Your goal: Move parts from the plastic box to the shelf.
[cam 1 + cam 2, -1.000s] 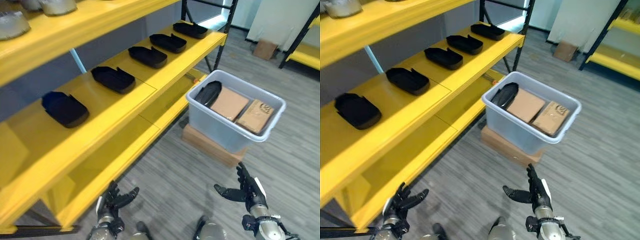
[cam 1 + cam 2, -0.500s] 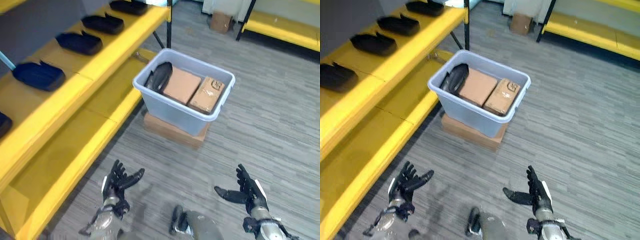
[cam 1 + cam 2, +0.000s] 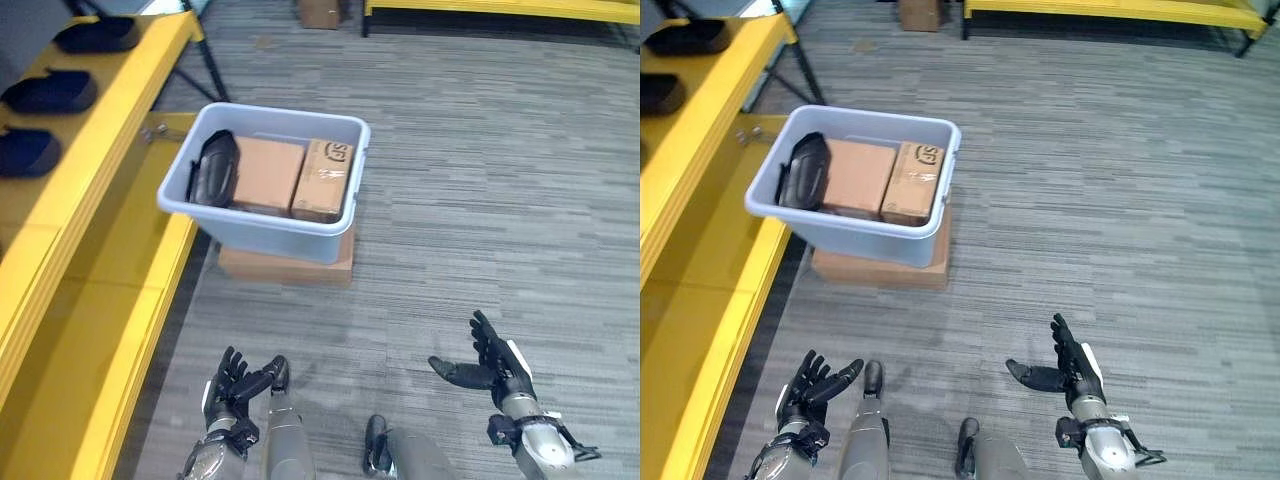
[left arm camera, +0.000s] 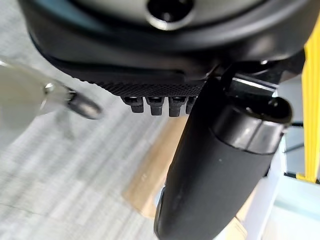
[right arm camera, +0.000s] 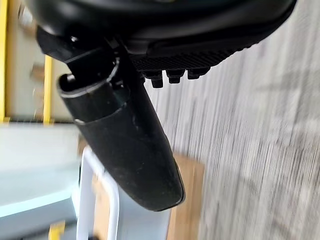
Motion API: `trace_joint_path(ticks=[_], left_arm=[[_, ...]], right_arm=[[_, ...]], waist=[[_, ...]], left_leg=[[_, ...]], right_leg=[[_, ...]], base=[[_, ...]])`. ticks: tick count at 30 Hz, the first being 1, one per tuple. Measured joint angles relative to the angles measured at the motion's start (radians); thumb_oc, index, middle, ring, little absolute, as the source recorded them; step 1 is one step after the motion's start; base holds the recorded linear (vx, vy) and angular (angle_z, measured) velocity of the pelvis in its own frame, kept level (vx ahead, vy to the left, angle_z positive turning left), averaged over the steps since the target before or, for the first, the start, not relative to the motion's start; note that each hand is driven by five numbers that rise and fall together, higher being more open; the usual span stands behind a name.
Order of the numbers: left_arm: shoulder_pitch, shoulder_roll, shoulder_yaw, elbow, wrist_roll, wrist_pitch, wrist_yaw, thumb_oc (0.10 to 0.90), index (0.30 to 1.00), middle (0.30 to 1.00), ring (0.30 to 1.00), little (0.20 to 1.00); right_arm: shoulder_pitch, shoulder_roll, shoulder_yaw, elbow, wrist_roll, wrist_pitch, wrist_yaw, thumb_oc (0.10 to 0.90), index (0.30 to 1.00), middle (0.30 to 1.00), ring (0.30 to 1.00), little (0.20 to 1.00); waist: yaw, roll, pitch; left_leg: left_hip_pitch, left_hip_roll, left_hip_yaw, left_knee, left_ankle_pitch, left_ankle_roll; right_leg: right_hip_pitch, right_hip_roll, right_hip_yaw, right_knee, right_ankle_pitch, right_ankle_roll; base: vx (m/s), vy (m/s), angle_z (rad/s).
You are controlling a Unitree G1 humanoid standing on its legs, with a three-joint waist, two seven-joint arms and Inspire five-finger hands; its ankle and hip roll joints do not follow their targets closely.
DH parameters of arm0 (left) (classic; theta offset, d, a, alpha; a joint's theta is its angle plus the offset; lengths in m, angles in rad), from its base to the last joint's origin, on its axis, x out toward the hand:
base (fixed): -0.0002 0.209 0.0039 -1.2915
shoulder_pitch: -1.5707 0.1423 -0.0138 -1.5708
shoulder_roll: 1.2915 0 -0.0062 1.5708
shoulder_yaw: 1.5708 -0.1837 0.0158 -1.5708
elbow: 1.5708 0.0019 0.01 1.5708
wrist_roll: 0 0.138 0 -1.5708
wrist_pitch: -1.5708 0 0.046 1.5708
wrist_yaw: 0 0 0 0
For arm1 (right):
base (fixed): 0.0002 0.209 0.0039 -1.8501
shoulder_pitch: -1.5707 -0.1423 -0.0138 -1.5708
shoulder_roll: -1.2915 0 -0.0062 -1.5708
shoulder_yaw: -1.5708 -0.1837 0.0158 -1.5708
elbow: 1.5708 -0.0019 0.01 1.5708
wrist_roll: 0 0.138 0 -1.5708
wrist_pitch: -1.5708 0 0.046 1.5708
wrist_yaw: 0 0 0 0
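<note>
Part (image 3: 213,170), black, smooth moulded plastic, elongated w/ rounded end, stands on edge at the shelf-side end of the plastic box (image 3: 330,236), leaning on its wall. Beside it inside the box: two brown cardboard cartons (image 3: 268,175), flat-topped, side by side, filling the remainder. Box is pale grey-blue, translucent, rectangular w/ rolled rim; sits on a flat cardboard slab (image 3: 288,267) on the floor (image 3: 480,200), which is grey, striped, carpet-like.

Both hands well apart from the part and the box, low and nearer the robot. Left hand (image 3: 232,388): fingers spread and relaxed, nothing held, over the floor near the shelf's lower edge. Right hand (image 3: 490,362): fingers straight, thumb out to the side, palm empty, over bare floor.

Shelf (image 3: 120,120), yellow, matte flat boards, runs along the robot's left, just beside the box. Three more black parts (image 3: 50,92) of the same tray-like shape lie in a row on its upper level, spaced apart. Small cardboard box (image 3: 320,12) on the floor far behind, near a second yellow rack (image 3: 500,8).
</note>
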Motion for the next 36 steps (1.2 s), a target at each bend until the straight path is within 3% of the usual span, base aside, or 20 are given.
trace_joint_path(ticks=[2, 4, 6, 7, 11, 15, 17, 19, 21, 23, 24, 25, 26, 28, 30, 32, 33, 34, 35, 36], left_arm=[[-0.042, 0.031, -0.028, -0.033, 0.0, -0.001, -0.006, 0.9, 1.0, 1.0, 1.0, 1.0], [-0.064, 0.048, -0.035, -0.042, 0.001, 0.0, -0.016, 0.9, 1.0, 1.0, 1.0, 1.0], [-0.066, 0.068, -0.036, -0.045, 0.001, 0.001, -0.016, 0.9, 1.0, 1.0, 1.0, 1.0], [-0.068, 0.086, -0.034, -0.054, 0.001, 0.001, -0.015, 0.9, 1.0, 1.0, 1.0, 1.0], [-0.082, 0.131, -0.019, -0.082, 0.002, -0.001, -0.01, 0.9, 1.0, 1.0, 1.0, 1.0], [-0.062, 0.159, 0.009, -0.082, 0.003, 0.0, 0.007, 0.9, 1.0, 1.0, 1.0, 1.0], [-0.046, 0.172, 0.006, -0.082, 0.003, 0.001, 0.007, 0.9, 1.0, 1.0, 1.0, 1.0], [-0.046, 0.174, 0.0, -0.079, 0.004, 0.006, 0.006, 0.9, 1.0, 1.0, 1.0, 1.0], [-0.056, 0.174, -0.006, -0.07, 0.004, 0.011, 0.006, 0.9, 1.0, 1.0, 1.0, 1.0], [-0.058, 0.176, -0.013, -0.065, 0.006, 0.018, 0.004, 0.9, 1.0, 1.0, 1.0, 1.0], [-0.053, 0.171, -0.017, -0.063, 0.01, 0.022, 0.003, 0.9, 1.0, 1.0, 1.0, 1.0], [-0.035, 0.165, -0.02, -0.068, 0.016, 0.022, 0.001, 0.9, 1.0, 1.0, 1.0, 1.0], [-0.019, 0.174, -0.023, -0.055, 0.038, 0.028, 0.002, 0.9, 1.0, 1.0, 1.0, 1.0], [-0.014, 0.172, -0.022, -0.065, 0.044, 0.027, 0.0, 0.9, 1.0, 1.0, 1.0, 1.0], [0.003, 0.17, -0.022, -0.065, 0.044, 0.028, 0.0, 0.9, 1.0, 1.0, 1.0, 1.0], [0.009, 0.169, -0.022, -0.063, 0.044, 0.028, -0.002, 0.9, 1.0, 1.0, 1.0, 1.0], [0.008, 0.167, -0.029, -0.062, 0.044, 0.028, -0.004, 0.9, 1.0, 1.0, 1.0, 1.0], [0.016, 0.18, -0.018, -0.055, 0.044, 0.018, -0.03, 0.9, 1.0, 1.0, 1.0, 1.0], [0.028, 0.16, -0.013, -0.053, 0.044, 0.02, -0.033, 0.9, 1.0, 1.0, 1.0, 1.0], [0.029, 0.139, -0.003, -0.02, 0.044, 0.026, -0.033, 0.9, 1.0, 1.0, 1.0, 1.0]], right_arm=[[0.035, 0.044, -0.008, -0.01, -0.008, 0.014, -0.003, 0.9, 1.0, 1.0, 1.0, 1.0], [0.025, 0.067, 0.002, -0.037, -0.009, 0.017, 0.002, 0.9, 1.0, 1.0, 1.0, 1.0], [-0.004, 0.084, 0.015, -0.05, -0.01, 0.016, 0.007, 0.9, 1.0, 1.0, 1.0, 1.0], [-0.047, 0.093, 0.021, -0.067, -0.01, 0.015, 0.011, 0.9, 1.0, 1.0, 1.0, 1.0], [-0.115, 0.099, 0.023, -0.085, -0.019, 0.012, 0.018, 0.9, 1.0, 1.0, 1.0, 1.0], [-0.122, 0.106, 0.025, -0.083, -0.04, 0.017, 0.024, 0.9, 1.0, 1.0, 1.0, 1.0], [-0.11, 0.112, 0.025, -0.083, -0.04, 0.022, 0.024, 0.9, 1.0, 1.0, 1.0, 1.0], [-0.105, 0.112, 0.027, -0.083, -0.04, 0.025, 0.024, 0.9, 1.0, 1.0, 1.0, 1.0], [-0.102, 0.113, 0.03, -0.083, -0.04, 0.029, 0.024, 0.9, 1.0, 1.0, 1.0, 1.0], [-0.095, 0.122, 0.043, -0.089, -0.04, 0.033, 0.026, 0.9, 1.0, 1.0, 1.0, 1.0], [-0.083, 0.111, 0.05, -0.107, -0.041, 0.033, 0.025, 0.9, 1.0, 1.0, 1.0, 1.0], [-0.079, 0.09, 0.062, -0.12, -0.041, 0.031, 0.026, 0.9, 1.0, 1.0, 1.0, 1.0], [-0.075, 0.094, 0.093, -0.108, -0.046, 0.03, 0.027, 0.9, 1.0, 1.0, 1.0, 1.0], [-0.068, 0.096, 0.105, -0.11, -0.048, 0.03, 0.043, 0.9, 1.0, 1.0, 1.0, 1.0], [-0.069, 0.097, 0.107, -0.11, -0.048, 0.03, 0.051, 0.9, 1.0, 1.0, 1.0, 1.0], [-0.051, 0.098, 0.106, -0.109, -0.048, 0.03, 0.053, 0.9, 1.0, 1.0, 1.0, 1.0], [-0.035, 0.097, 0.098, -0.108, -0.048, 0.03, 0.053, 0.9, 1.0, 1.0, 1.0, 1.0], [-0.034, 0.12, 0.094, -0.082, -0.047, 0.029, 0.053, 0.9, 1.0, 1.0, 1.0, 1.0], [-0.033, 0.097, 0.092, -0.083, -0.048, 0.024, 0.057, 0.9, 1.0, 1.0, 1.0, 1.0], [-0.055, 0.09, 0.092, -0.061, -0.048, 0.03, 0.056, 0.9, 1.0, 1.0, 1.0, 1.0]], waist=[[-0.009, -0.066, -0.005], [-0.008, -0.1, -0.009], [-0.009, -0.115, -0.017], [-0.003, -0.115, -0.019], [0.021, -0.117, -0.024], [0.026, -0.143, -0.04], [0.027, -0.167, -0.059], [0.026, -0.173, -0.064], [0.018, -0.173, -0.066], [0.009, -0.171, -0.074], [0.008, -0.161, -0.074], [0.009, -0.128, -0.079], [-0.013, -0.13, -0.087], [-0.008, -0.11, -0.083], [-0.009, -0.093, -0.076], [-0.014, -0.092, -0.071], [-0.025, -0.098, -0.071], [-0.016, -0.169, -0.056], [-0.008, -0.154, -0.056], [-0.003, -0.148, -0.046]], left_leg=[[-0.024, -0.079, -0.005, 0.064, 0.021, -0.008], [-0.036, -0.132, 0.004, 0.099, -0.004, 0.028], [-0.031, -0.168, 0.024, 0.128, -0.033, 0.053], [-0.032, -0.192, 0.05, 0.173, -0.079, 0.073], [-0.057, -0.243, 0.082, 0.249, -0.145, 0.115], [-0.098, -0.263, 0.111, 0.305, -0.186, 0.131], [-0.127, -0.272, 0.113, 0.336, -0.211, 0.132], [-0.138, -0.275, 0.114, 0.346, -0.219, 0.144], [-0.134, -0.281, 0.117, 0.34, -0.227, 0.157], [-0.097, -0.292, 0.151, 0.288, -0.217, 0.166], [-0.097, -0.297, 0.169, 0.344, -0.239, 0.198], [-0.06, -0.293, 0.173, 0.327, -0.257, 0.245], [-0.028, -0.323, 0.178, 0.318, -0.257, 0.243], [-0.001, -0.33, 0.179, 0.288, -0.254, 0.274], [0.027, -0.344, 0.169, 0.24, -0.23, 0.269], [0.06, -0.356, 0.168, 0.172, -0.198, 0.231], [0.075, -0.364, 0.176, 0.142, -0.191, 0.208], [0.045, -0.371, 0.214, 0.337, -0.285, 0.201], [0.066, -0.358, 0.165, 0.34, -0.353, 0.234], [0.078, -0.357, 0.184, 0.343, -0.374, 0.216]], right_leg=[[0.024, -0.06, -0.004, -0.01, -0.011, 0.047], [0.034, -0.113, -0.003, -0.022, 0.007, 0.081], [0.052, -0.151, 0.006, -0.037, 0.018, 0.11], [0.074, -0.181, 0.014, -0.053, 0.023, 0.126], [0.078, -0.239, 0.036, -0.054, 0.02, 0.136], [0.065, -0.261, 0.06, -0.072, 0.021, 0.14], [0.07, -0.267, 0.06, -0.104, 0.019, 0.162], [0.065, -0.269, 0.063, -0.1, 0.024, 0.169], [0.022, -0.278, 0.062, 0.002, 0.041, 0.17], [-0.085, -0.3, 0.1, 0.173, 0.112, 0.131], [-0.121, -0.308, 0.128, 0.275, 0.137, 0.155], [-0.179, -0.301, 0.141, 0.383, 0.173, 0.154], [-0.243, -0.329, 0.168, 0.526, 0.186, 0.148], [-0.307, -0.32, 0.119, 0.536, 0.161, 0.144], [-0.353, -0.288, 0.06, 0.468, 0.118, 0.144], [-0.372, -0.216, 0.059, 0.267, 0.1, 0.144], [-0.381, -0.204, 0.023, 0.184, 0.112, 0.13], [-0.404, -0.271, -0.031, 0.003, 0.181, 0.134], [-0.402, -0.28, -0.064, -0.083, 0.215, 0.173], [-0.418, -0.293, -0.061, -0.144, 0.255, 0.168]], base=[[0.17, 0.344, 0.35], [0.1, 0.241, 0.33], [0.1, 0.286, -0.03], [0.08, 0.235, -0.18], [0.05, 0.168, -0.07], [0.04, 0.096, -0.1], [0.1, 0.162, -0.02], [0.1, 0.189, 0.08], [0.07, 0.196, 0.17], [0.09, 0.338, 0.07], [0.06, 0.203, -0.06], [0.12, 0.235, 0.09], [0.13, 0.183, 0.08], [0.18, 0.123, 0.0], [0.13, 0.011, -0.09], [0.14, -0.025, 0.24], [0.35, -0.083, 0.41], [0.36, -0.094, 0.28], [0.37, -0.091, -0.15], [0.23, -0.075, -0.18]])
